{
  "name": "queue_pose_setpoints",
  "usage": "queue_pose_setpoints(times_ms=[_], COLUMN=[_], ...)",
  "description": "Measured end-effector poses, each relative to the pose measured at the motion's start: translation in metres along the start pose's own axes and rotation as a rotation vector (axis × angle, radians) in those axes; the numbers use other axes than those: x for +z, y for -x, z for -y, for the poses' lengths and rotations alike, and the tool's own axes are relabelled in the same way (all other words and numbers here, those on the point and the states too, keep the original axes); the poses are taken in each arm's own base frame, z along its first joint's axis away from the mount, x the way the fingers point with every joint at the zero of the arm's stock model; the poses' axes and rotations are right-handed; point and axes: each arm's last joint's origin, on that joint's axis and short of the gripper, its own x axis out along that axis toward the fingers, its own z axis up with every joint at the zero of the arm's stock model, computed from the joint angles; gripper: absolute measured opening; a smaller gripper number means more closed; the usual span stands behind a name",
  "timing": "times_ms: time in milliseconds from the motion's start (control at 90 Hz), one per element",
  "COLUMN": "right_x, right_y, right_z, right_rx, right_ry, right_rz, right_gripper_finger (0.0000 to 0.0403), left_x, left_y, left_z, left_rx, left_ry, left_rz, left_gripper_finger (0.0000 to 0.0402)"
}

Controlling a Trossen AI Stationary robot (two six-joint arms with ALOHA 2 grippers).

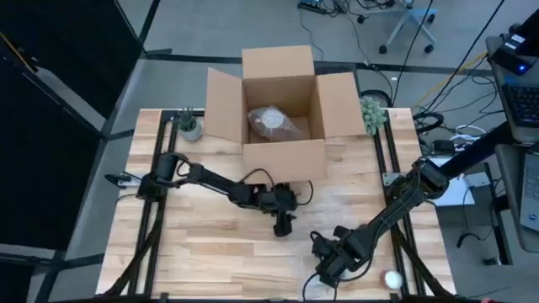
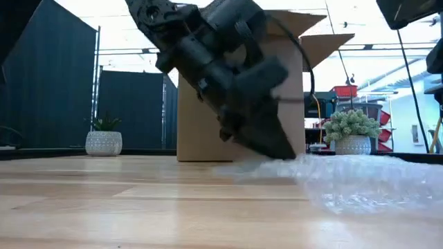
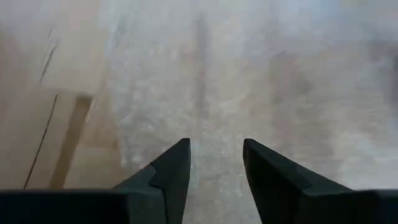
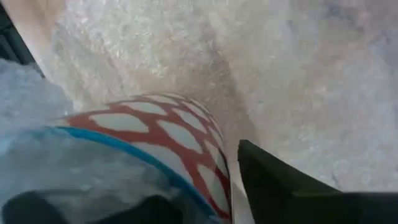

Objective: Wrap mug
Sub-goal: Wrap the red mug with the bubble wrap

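Seen from above: an open cardboard box (image 1: 282,105) at the far side of the wooden table (image 1: 194,252), holding a bundle in clear wrap (image 1: 274,122); small potted plants just beside the box's outer flaps, one on the left (image 1: 189,124), one on the right (image 1: 373,112). In front of the box, the left gripper (image 1: 283,225), pointed down at the boards, finger spread unreadable from here. Farther from the box, near the front edge, the right gripper (image 1: 330,268) low over a faint sheet of bubble wrap (image 1: 316,286); a pale round object (image 1: 392,279) just beside it, nature unclear. From table height: a dark gripper (image 2: 266,142) tilted steeply in front of the box (image 2: 201,124), tip touching the edge of the bubble wrap (image 2: 346,183) spread over the boards; the two plants (image 2: 104,142) (image 2: 353,135) flanking the box. From the left wrist: both fingers (image 3: 171,177) held apart with a clear gap, nothing between them, bubble wrap (image 3: 249,81) lying flat just beyond the tips. From the right wrist: the mug (image 4: 168,146), white with a red lattice pattern and a blue rim line, lying on the bubble wrap (image 4: 298,74) well forward of the box, pressed against one dark finger (image 4: 273,180); other finger mostly hidden under wrap, so the grip on the mug looks closed but only one contact shows.
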Motion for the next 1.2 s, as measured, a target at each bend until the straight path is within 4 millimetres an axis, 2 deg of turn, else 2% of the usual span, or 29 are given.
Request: queue_pose_setpoints(times_ms=[89,200,378,611,722,889,1200], right_x=[0.0,0.0,0.0,0.0,0.0,0.0,0.0], right_y=[0.0,0.0,0.0,0.0,0.0,0.0,0.001], right_z=[0.0,0.0,0.0,0.0,0.0,0.0,0.0], right_rx=[0.0,-0.001,-0.003,-0.005,-0.005,-0.005,-0.004], right_ry=[0.0,0.0,0.001,-0.001,-0.024,-0.025,-0.009], right_rz=[0.002,0.003,0.006,0.007,0.008,0.009,0.01], right_gripper_finger=[0.0127,0.0138,0.0145,0.0146,0.0146,0.0146,0.0146], left_x=[0.006,0.0,-0.015,-0.021,-0.02,-0.02,-0.014], left_y=[0.007,0.004,-0.014,-0.028,-0.03,-0.03,-0.016], left_z=[0.0,-0.006,-0.022,-0.021,-0.02,-0.019,0.001], left_rx=[0.009,0.037,0.069,0.004,-0.005,-0.021,-0.073], left_ry=[0.003,0.017,0.098,0.129,0.128,0.108,0.077], left_rz=[0.02,-0.035,-0.111,-0.112,-0.095,-0.084,-0.07], left_gripper_finger=[0.0136,0.0136,0.0136,0.0134,0.0102,0.0013,0.0])
